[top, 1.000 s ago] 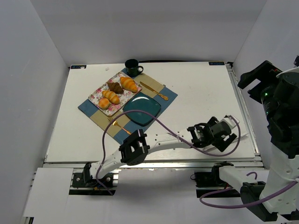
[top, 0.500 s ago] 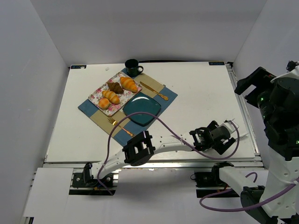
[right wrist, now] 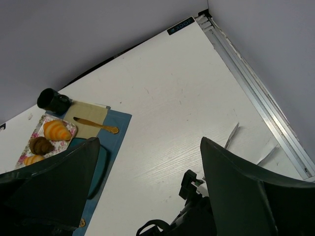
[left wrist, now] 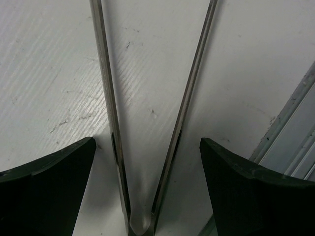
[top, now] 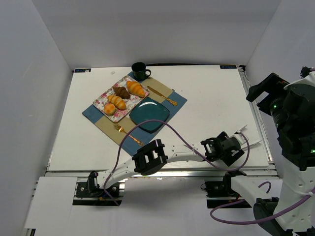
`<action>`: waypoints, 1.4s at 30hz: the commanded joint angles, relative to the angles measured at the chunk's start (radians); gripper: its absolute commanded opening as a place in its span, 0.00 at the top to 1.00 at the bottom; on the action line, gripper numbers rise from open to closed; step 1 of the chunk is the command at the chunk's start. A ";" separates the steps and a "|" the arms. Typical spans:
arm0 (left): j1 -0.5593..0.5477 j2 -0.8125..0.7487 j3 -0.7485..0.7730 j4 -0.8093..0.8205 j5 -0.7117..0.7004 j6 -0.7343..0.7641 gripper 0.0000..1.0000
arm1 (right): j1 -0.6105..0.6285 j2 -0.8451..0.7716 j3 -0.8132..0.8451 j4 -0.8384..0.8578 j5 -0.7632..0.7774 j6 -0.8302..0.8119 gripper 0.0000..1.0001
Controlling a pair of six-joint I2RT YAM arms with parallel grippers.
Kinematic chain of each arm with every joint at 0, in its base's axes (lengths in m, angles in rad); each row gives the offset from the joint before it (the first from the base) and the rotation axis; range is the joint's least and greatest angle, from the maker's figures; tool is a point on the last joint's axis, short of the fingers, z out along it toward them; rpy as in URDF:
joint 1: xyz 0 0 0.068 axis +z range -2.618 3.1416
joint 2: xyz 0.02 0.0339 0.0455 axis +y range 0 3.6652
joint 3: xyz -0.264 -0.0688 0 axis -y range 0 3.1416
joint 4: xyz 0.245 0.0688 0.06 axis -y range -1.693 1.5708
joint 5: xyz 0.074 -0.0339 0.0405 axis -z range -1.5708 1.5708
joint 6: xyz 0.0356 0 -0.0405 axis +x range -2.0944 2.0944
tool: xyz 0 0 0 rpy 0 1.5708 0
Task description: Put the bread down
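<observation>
Several bread pieces (top: 118, 101) lie on a floral plate (top: 102, 100) at the back left; the right wrist view shows a golden croissant (right wrist: 56, 130) and a brown one (right wrist: 41, 145). Beside it is a bare teal plate (top: 150, 114). Metal tongs (left wrist: 184, 108) lie on the table near the right front edge, their two arms spread in a V. My left gripper (left wrist: 147, 147) hangs open just over them, one finger on each side and neither touching. My right gripper (right wrist: 147, 147) is open and holds nothing, raised high at the right (top: 261, 88).
A dark mug (top: 140, 71) stands behind the plates. A gold knife (top: 162, 95) and a gold fork (top: 129, 133) lie on the blue and tan placemat (top: 174, 101). The table's metal rail (top: 261, 128) runs close to the tongs on the right. A purple cable (top: 162, 128) arches over the left arm.
My left arm has moved almost straight down, bringing its open gripper lower and closer over the tongs. The right arm shifted slightly.
</observation>
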 commanded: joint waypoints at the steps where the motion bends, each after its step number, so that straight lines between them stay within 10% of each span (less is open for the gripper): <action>1: 0.009 -0.008 0.036 0.011 0.017 0.010 0.02 | 0.003 -0.003 -0.013 0.042 -0.005 0.008 0.11; 18: 0.040 0.083 0.083 0.062 0.032 0.024 0.03 | 0.003 -0.003 -0.030 0.050 -0.010 0.004 0.11; 34: 0.048 0.049 0.049 0.045 0.043 0.035 0.42 | 0.003 0.001 -0.053 0.092 -0.018 0.001 0.11; 42: 0.074 -0.155 0.047 -0.062 -0.029 0.072 0.42 | 0.001 0.021 -0.038 0.151 -0.002 0.031 0.11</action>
